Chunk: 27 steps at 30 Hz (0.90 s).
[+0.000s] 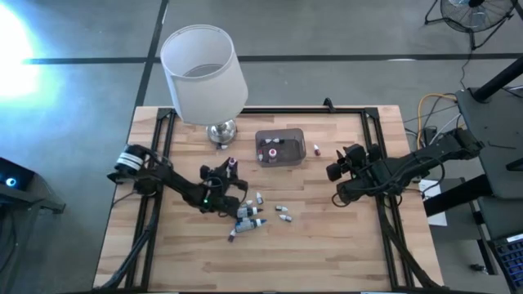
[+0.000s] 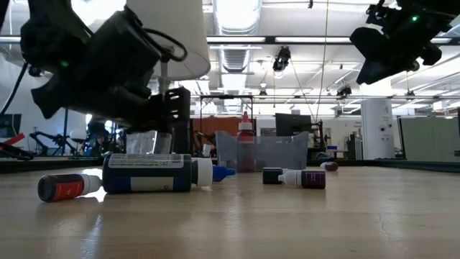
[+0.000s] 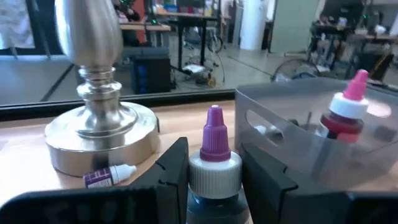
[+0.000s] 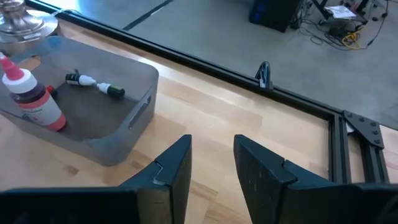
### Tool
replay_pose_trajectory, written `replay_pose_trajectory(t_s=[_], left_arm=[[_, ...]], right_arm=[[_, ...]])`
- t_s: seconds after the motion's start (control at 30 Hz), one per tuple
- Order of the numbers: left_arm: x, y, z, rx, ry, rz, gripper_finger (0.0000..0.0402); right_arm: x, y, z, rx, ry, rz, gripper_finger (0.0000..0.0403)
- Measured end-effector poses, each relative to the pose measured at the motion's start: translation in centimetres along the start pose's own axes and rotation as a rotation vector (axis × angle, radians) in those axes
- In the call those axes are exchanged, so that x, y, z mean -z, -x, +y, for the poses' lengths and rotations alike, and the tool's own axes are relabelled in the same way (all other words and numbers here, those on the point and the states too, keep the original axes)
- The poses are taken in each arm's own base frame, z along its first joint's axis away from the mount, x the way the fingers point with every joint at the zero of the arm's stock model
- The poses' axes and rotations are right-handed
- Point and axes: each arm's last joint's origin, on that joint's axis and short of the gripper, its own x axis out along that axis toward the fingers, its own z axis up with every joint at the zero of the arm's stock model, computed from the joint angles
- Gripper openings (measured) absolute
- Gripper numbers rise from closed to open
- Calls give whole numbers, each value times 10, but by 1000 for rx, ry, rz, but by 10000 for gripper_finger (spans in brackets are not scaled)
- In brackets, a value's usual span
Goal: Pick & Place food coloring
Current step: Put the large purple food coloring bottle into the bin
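A bottle with a purple pointed cap [image 3: 215, 134], a white collar and a dark body stands upright in the bottom middle of the left wrist view, squeezed between 2 dark fingers. In the high view, a bunch of tiny bottles [image 1: 260, 214] lies scattered on the wood near the middle of the frame, most of them on their sides. In the low view, a big dark blue bottle [image 2: 147, 173] lies on its side at the left, with a small red one [image 2: 66, 187] just beside it. A red bottle with a pink cap [image 3: 342, 117] stands upright inside the grey box [image 3: 298, 106], at the right of the left wrist view. 3 more small bottles [image 4: 94, 83] lie flat on the box floor.
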Motion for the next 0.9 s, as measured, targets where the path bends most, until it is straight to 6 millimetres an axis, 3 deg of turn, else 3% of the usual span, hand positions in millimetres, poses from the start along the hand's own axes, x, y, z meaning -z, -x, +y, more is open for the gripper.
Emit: replay_pose_trajectory(t_s=[0.5, 0.9], left_arm=[[-23, 7, -20, 53, -73, 18, 107], [-17, 9, -15, 81, -57, 59, 110]], right_arm=[[1, 0, 1, -3, -4, 4, 114], [1, 0, 1, -3, 54, 9, 114]])
